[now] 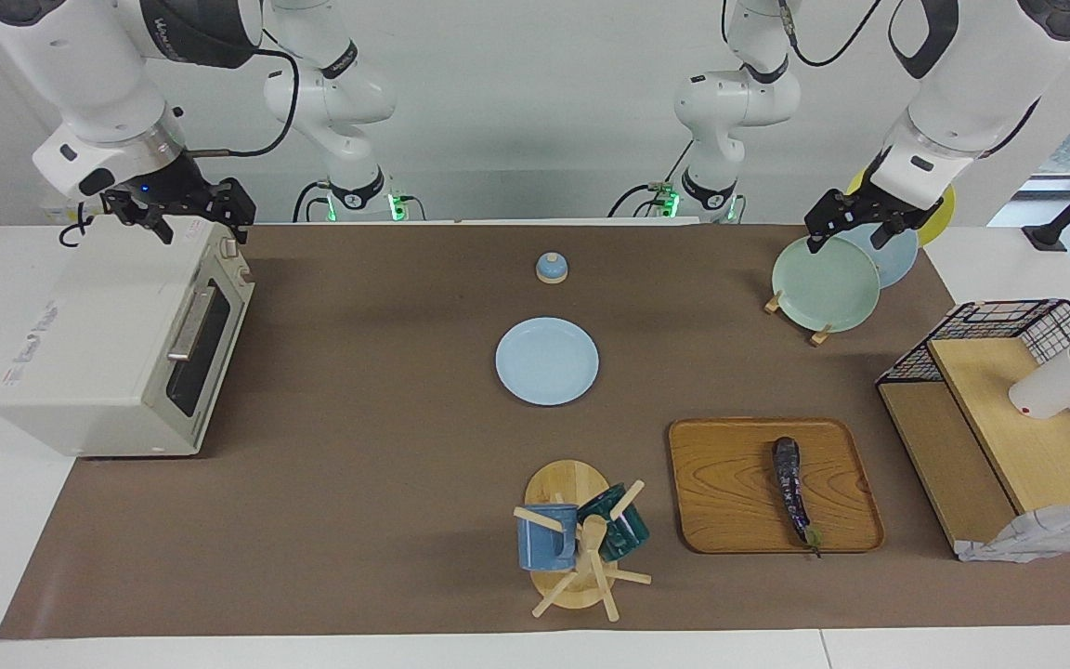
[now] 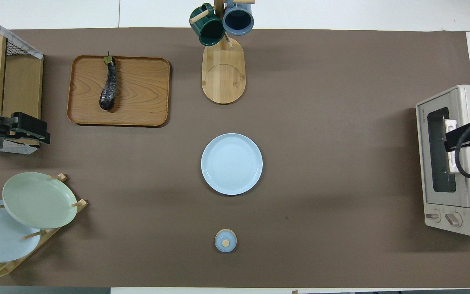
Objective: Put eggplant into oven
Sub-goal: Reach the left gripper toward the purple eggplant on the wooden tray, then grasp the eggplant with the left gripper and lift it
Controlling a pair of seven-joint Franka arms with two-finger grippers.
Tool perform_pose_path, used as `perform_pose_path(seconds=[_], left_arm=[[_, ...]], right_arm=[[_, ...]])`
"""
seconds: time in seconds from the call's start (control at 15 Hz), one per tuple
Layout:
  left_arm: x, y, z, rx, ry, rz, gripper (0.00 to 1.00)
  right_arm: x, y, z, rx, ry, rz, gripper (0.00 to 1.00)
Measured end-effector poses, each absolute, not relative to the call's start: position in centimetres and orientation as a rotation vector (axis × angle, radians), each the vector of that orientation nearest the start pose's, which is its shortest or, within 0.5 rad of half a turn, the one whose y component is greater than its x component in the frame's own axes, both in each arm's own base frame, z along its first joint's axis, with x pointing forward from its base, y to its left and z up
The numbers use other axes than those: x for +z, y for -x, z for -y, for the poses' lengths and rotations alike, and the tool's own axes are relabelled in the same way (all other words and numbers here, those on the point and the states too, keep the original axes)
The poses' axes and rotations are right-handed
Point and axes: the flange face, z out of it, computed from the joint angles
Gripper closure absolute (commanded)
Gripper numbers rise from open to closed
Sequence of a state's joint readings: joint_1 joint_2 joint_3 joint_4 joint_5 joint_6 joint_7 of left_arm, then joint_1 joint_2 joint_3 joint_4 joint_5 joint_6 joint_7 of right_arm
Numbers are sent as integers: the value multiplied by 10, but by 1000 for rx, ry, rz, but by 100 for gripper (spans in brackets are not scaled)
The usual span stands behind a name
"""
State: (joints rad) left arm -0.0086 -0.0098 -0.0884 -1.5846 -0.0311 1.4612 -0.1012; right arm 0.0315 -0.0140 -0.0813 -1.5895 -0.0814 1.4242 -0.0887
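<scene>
Nothing begun: eggplant on its tray, oven door closed.

The left end effector (image 1: pixel 844 226) hangs spread and empty over the plate rack (image 1: pixel 797 314); the right end effector (image 1: pixel 184 212), fingers likewise spread, hangs over the oven (image 1: pixel 117 348) at the right arm's end of the worktop (image 1: pixel 358 483). The eggplant (image 1: pixel 793 488) lies untouched on the wooden tray (image 1: pixel 730 483), well apart from the oven. By my reading everything is left: opening the door, picking up, carrying across, placing inside.

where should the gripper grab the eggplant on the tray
Grip the eggplant at its middle, coming straight down from above, fingers closing across its thin width. It lies flat and alone on the tray, its length running toward and away from the robots, stem end farthest.
</scene>
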Motion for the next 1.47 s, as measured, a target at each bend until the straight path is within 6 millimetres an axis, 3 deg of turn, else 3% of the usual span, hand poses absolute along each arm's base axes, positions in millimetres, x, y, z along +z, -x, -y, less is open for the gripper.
perform_pose_path(seconds=[0.33, 0.8, 0.87, 0.93, 1.0, 1.2, 1.47], left_arm=[[615, -536, 59, 182, 3155, -4, 0], [612, -548, 61, 38, 3169, 0, 0], [611, -551, 61, 17, 3171, 2, 0], [608, -555, 61, -4, 3173, 3, 0], [602, -560, 61, -15, 3175, 4, 0], [561, -588, 62, 9, 3185, 10, 0], [474, -635, 62, 32, 3197, 7, 0]], right_arm=[[612, -532, 37, 250, 3201, 53, 0], [614, -534, 37, 222, 3204, 54, 0], [614, -535, 37, 207, 3206, 55, 10], [615, -536, 36, 197, 3207, 55, 64], [615, -536, 36, 195, 3207, 56, 97], [614, -537, 36, 194, 3207, 56, 100], [603, -543, 37, 125, 3214, 51, 100]])
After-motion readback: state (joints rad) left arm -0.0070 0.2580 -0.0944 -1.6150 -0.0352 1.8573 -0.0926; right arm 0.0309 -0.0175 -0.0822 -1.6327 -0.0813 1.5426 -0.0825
